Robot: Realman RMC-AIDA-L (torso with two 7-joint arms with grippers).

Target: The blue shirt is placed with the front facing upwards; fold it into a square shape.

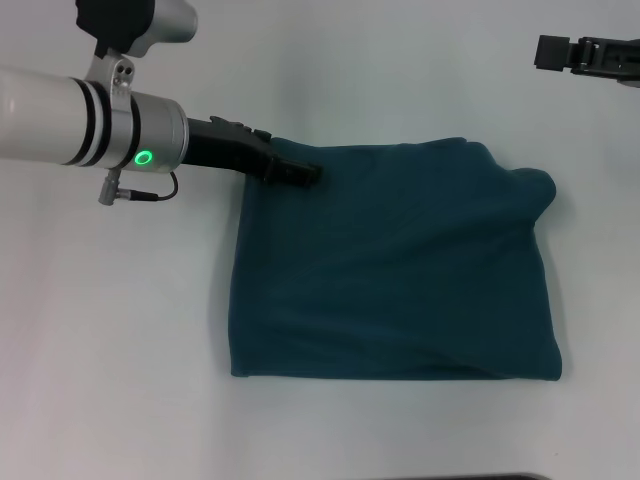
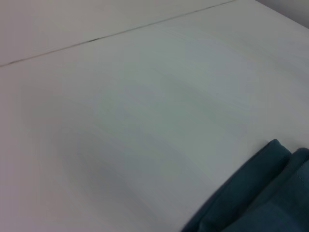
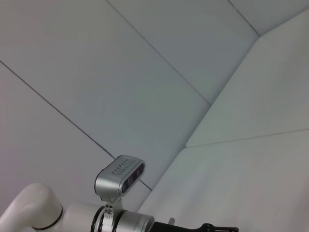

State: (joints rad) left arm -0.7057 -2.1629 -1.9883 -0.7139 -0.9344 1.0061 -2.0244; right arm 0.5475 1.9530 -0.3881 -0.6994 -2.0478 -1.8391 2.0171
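- I have the left gripper (image 1: 300, 172) down at the far left corner of the blue shirt (image 1: 400, 270), its black tip lying on the cloth edge; whether the fingers pinch fabric I cannot tell from the head view.
- Green ring light lit on the left arm's wrist (image 1: 144, 157).
- Left wrist view shows only a layered corner of the shirt (image 2: 260, 193) against the white table (image 2: 145, 96).
- Shirt sits folded into a rough rectangle in the middle of the table (image 1: 120, 350), plain side up, far right corner bunched.
- Right gripper (image 1: 560, 52) is held off at the far right, well apart from the shirt; its finger state I cannot tell.
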